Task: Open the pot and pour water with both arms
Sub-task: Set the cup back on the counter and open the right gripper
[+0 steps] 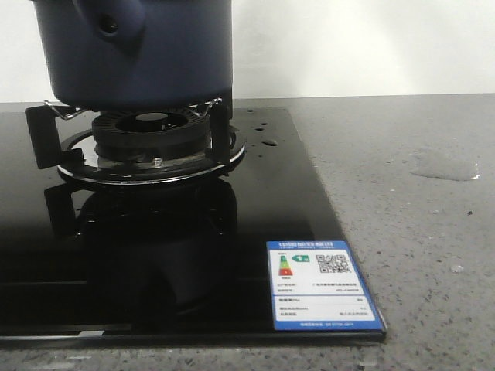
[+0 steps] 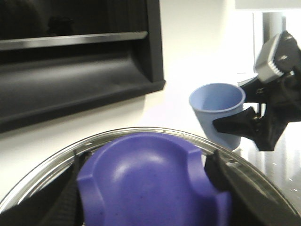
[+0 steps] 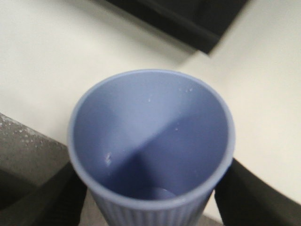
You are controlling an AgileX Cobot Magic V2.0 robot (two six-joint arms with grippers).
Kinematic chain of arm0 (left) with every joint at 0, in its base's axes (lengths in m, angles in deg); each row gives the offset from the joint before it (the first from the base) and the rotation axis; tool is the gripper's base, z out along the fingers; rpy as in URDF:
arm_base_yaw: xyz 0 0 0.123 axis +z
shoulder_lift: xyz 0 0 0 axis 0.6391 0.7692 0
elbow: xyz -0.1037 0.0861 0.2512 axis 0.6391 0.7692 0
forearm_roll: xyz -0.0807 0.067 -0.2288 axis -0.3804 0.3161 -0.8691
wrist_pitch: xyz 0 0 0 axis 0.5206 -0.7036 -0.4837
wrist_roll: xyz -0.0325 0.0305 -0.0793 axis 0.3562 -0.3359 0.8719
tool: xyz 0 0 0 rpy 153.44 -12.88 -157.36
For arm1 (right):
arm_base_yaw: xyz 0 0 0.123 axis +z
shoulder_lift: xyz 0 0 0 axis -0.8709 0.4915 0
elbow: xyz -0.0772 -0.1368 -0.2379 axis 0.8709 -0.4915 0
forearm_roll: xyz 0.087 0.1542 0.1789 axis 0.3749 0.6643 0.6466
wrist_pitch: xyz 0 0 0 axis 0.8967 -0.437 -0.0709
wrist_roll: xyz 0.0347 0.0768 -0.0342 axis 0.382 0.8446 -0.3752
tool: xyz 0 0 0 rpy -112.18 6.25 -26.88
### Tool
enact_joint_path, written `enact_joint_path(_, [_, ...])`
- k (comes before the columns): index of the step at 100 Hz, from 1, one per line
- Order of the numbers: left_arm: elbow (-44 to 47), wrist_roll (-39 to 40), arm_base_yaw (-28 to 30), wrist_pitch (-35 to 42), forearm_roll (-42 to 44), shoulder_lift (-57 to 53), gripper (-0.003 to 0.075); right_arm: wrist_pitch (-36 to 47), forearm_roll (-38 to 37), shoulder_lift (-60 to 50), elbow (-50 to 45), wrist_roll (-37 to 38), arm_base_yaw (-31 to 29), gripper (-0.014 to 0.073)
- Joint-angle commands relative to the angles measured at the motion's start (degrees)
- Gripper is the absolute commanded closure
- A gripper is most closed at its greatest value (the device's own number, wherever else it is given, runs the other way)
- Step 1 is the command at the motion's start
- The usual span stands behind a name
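Note:
The dark navy pot (image 1: 139, 46) stands on the gas burner (image 1: 151, 131), its stubby handle (image 1: 108, 27) facing the camera; its top is cut off in the front view. In the left wrist view my left gripper (image 2: 146, 188) is shut on the purple-blue knob (image 2: 150, 179) of a metal-rimmed lid (image 2: 141, 131), one black finger on each side. My right gripper (image 3: 150, 197) is shut on a light blue ribbed cup (image 3: 150, 141), held upright. The cup (image 2: 218, 106) and right gripper (image 2: 263, 117) also show beside the lid in the left wrist view. Neither gripper shows in the front view.
The burner sits on a black glass cooktop (image 1: 155, 255) with an energy label (image 1: 321, 286) at its front right corner. A water puddle (image 1: 445, 164) lies on the grey counter to the right, with drops on the glass. A dark range hood (image 2: 70, 70) hangs behind.

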Motion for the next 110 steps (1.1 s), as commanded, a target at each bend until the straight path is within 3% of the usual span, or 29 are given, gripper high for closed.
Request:
enact_joint_path(1, [-1.8,0.5,-0.3,-3.4,-3.3,0.8,0.0407,7.2,-1.5,-6.1,-6.6,5.6,-4.0,0.0345])
enact_joint_path(24, [-1.8,0.5,-0.3,-9.5,-3.3,4.8,0.0407,25.2,-1.5,-13.4,-30.5,12.6,-14.0,0.0345])
enact_joint_path(41, [-1.8,0.5,-0.3,-13.4,-3.4,7.6,0.0407,35.1,-1.5,-12.9,-39.8,12.6,-18.0,0.0344])
enact_joint_path(55, [-1.8,0.5,-0.3,-14.9,-3.4,9.2,0.0407,36.1,0.4,-12.5,-41.4,12.6,-18.9,0.0288])
enact_joint_path(75, [-1.8,0.5,-0.3,-15.6,-3.4,10.3,0.0407,36.1,1.7,-12.5,-41.4,12.6,-18.9,0.0008])
enact_joint_path(82, [-1.8,0.5,-0.3,-15.6,-3.4,10.6,0.0407,36.0,1.7,-12.5,-41.4,12.6,-18.9,-0.0050])
enact_joint_path(110, [-1.8,0.5,-0.3,-15.5,-3.3,12.9,0.0407,36.4,1.7,-18.2,-40.6,12.6,-18.9,-0.0053])
